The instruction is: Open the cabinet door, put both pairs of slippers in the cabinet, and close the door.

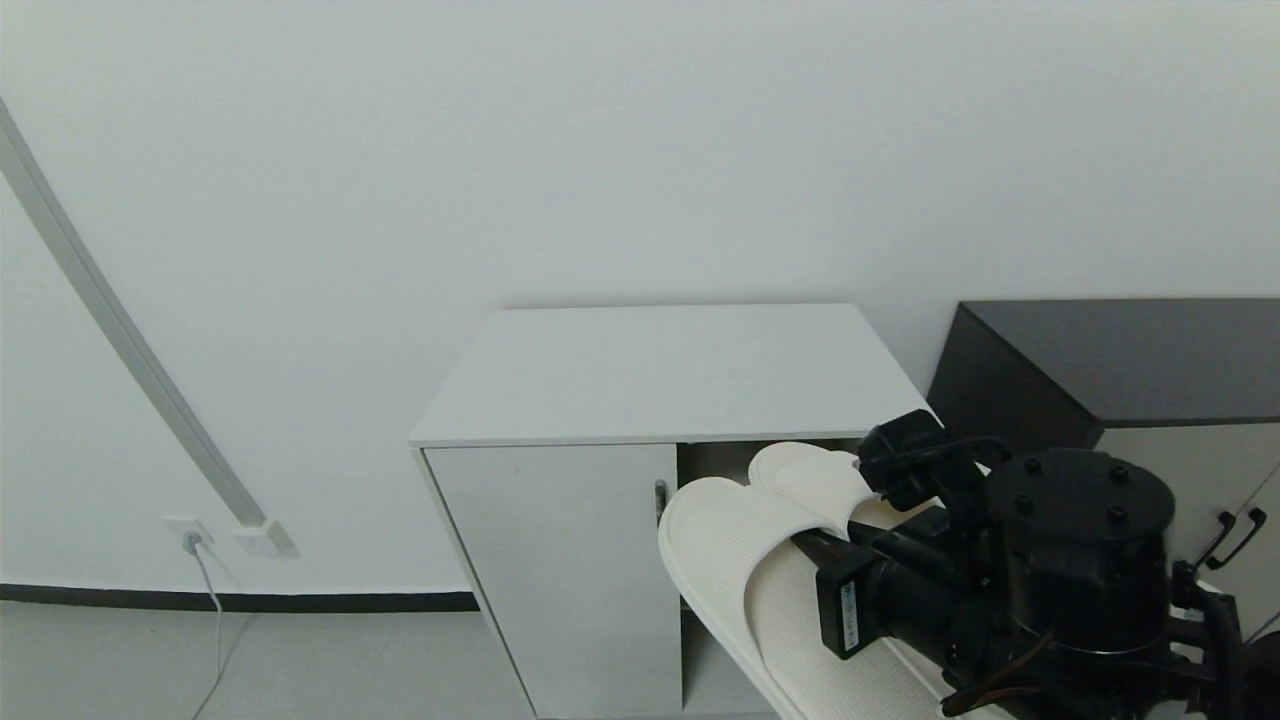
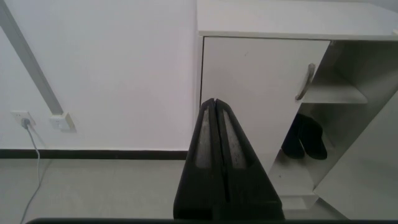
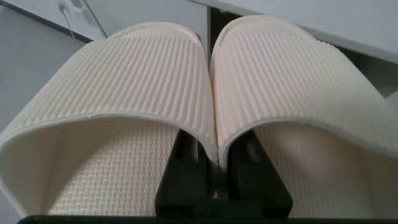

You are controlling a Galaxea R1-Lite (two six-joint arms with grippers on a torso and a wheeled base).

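The right gripper [image 3: 214,163] pinches the cream slippers [image 3: 140,81] side by side, toes pointing into the cabinet [image 1: 650,372] just ahead. The left gripper [image 2: 215,134] is closed and empty.

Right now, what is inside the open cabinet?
Inside the cabinet, a dark pair of slippers sits below a shelf, seen from the left wrist. In the head view, the cream slippers held by the right gripper cover most of the opening.

A grey cable duct [image 1: 110,310] slants down the white wall [image 1: 640,150], ending just beside a socket [image 1: 187,532] with a white cord [image 1: 216,610] plugged in, above black skirting [image 1: 240,601] and grey floor [image 1: 330,665]. At the right stands a dark-topped cabinet [image 1: 1120,360] with black handles [image 1: 1232,535]
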